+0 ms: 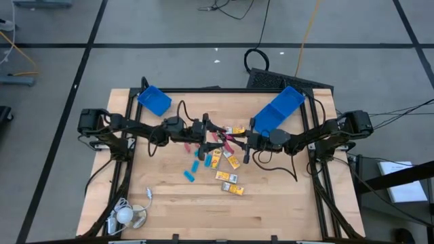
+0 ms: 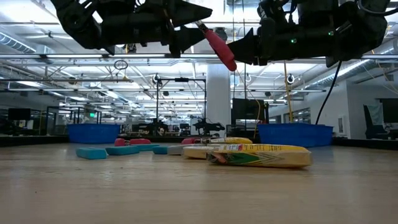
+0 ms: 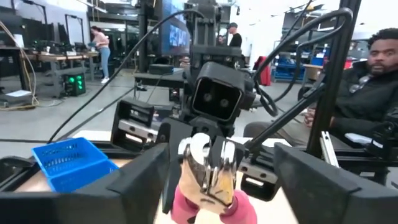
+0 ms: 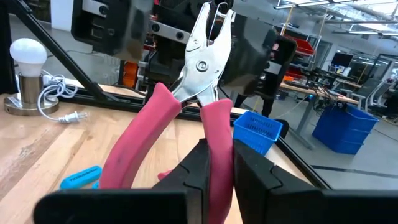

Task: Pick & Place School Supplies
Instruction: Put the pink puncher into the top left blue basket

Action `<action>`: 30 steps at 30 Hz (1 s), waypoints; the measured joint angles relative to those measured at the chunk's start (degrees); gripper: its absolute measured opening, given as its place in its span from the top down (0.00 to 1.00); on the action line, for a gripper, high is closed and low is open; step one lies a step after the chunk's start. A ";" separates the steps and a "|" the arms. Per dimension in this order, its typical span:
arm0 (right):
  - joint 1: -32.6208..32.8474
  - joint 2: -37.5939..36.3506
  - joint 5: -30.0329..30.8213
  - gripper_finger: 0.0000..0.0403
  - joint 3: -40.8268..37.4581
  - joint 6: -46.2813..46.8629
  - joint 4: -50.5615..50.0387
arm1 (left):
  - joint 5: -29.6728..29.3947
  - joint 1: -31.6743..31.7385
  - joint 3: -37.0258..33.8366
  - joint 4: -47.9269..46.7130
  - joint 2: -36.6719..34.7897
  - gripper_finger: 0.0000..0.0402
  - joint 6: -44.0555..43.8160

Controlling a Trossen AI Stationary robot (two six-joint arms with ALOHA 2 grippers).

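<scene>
Above the counter [image 1: 163, 203], the left end effector [image 3: 208, 177] reaches for the metal nose of pink-handled pliers [image 4: 199, 81], its hold unclear. The right end effector [image 4: 216, 163] clenches one handle, apparently for a handover. Other supplies lie beneath. No writing is legible.

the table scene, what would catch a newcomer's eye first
Above the middle of the table, the two arms meet over one pink-handled pair of pliers: the right gripper clamps one handle, and the left gripper is at the metal head. Below them lie scattered yellow packets and light-blue pieces.
</scene>
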 joint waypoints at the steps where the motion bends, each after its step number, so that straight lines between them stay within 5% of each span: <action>1: 0.00 0.00 0.00 0.90 0.01 -0.02 0.00 | -0.02 0.00 0.00 0.00 0.00 0.40 0.00; 11: 0.04 0.00 -0.20 0.90 0.01 -0.09 0.03 | -0.50 0.02 0.00 0.31 0.00 0.71 1.39; 17: 0.04 -0.02 -0.22 0.89 0.01 0.13 -0.38 | -0.10 0.02 0.00 0.36 0.00 0.72 1.68; 25: -0.02 -0.09 0.88 0.74 0.10 1.73 -1.22 | -5.63 0.07 -0.04 -3.97 -4.92 0.73 3.03; 30: 0.01 -0.07 0.22 0.66 0.05 2.12 -1.75 | -15.57 0.32 -0.07 -15.52 -12.94 0.73 6.54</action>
